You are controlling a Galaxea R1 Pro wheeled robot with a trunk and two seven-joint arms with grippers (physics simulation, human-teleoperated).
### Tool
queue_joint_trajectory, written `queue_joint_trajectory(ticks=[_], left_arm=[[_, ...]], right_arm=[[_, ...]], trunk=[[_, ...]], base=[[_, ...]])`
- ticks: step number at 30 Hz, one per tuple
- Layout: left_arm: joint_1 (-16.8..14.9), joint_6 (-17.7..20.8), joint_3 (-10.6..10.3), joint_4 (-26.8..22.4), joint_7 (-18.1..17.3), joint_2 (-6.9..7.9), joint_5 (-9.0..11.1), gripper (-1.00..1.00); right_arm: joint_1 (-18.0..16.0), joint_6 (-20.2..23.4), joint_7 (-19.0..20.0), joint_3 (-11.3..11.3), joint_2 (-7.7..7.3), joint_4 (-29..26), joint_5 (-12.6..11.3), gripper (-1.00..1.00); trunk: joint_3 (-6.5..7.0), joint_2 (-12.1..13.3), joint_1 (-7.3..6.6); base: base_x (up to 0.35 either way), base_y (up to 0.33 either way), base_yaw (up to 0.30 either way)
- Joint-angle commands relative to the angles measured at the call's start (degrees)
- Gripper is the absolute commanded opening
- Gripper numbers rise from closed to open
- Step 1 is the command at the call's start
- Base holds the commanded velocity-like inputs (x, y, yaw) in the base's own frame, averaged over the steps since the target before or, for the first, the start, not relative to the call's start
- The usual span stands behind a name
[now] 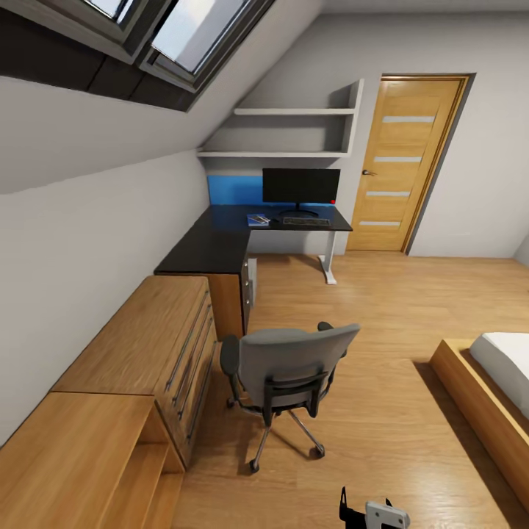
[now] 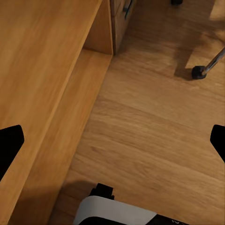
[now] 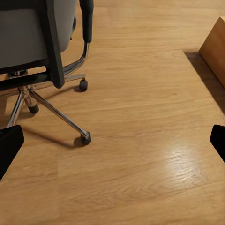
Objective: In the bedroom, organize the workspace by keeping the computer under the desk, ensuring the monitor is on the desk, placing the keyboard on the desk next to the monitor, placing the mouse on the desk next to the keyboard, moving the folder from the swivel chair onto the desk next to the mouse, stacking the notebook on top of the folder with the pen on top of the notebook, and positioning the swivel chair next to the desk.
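The swivel chair (image 1: 290,367) is stood on the oak floor (image 1: 382,308) beside the oak dresser (image 1: 147,345), its back turned toward the camera. On the desk (image 1: 220,242), the keyboard (image 1: 306,220) is laid lengthwise before the monitor (image 1: 301,186). Both grippers' fingers (image 2: 10,145) (image 3: 9,145) are spread wide, nothing held.

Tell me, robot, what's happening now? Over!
Both grippers open, empty, over floor. Swivel chair stands away from desk, between us. Monitor, keyboard on desk.
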Motion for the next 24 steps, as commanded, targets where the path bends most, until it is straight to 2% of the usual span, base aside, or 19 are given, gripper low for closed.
queue_joint_trajectory(ticks=[1, 5, 18, 24], left_arm=[[-0.05, -0.15, -0.49, -0.24, 0.58, 0.07, 0.16, 1.0], [-0.04, -0.16, -0.45, -0.26, 0.65, 0.08, 0.19, 1.0], [-0.07, 0.02, -0.31, -0.28, 1.07, 0.05, 0.41, 1.0], [-0.04, 0.14, -0.31, -0.28, 1.16, 0.04, 0.42, 1.0]], right_arm=[[-0.05, -0.18, -0.19, 0.52, 0.01, 0.03, -0.49, 1.0], [-0.05, -0.19, -0.19, 0.5, -0.01, 0.02, -0.49, 1.0], [-0.05, -0.2, -0.19, 0.48, -0.47, -0.06, -0.49, 1.0], [-0.05, -0.23, -0.19, 0.48, -0.99, -0.07, -0.47, 1.0]], trunk=[[-0.12, -0.12, 0.03], [-0.12, -0.12, 0.03], [-2.45, -5.33, 2.89], [-3.53, -7.74, 4.21]], base=[[-0.003, 0.008, 0.0], [-0.002, 0.005, 0.0], [0.0, 0.0, -0.001], [0.0, 0.0, -0.1]])
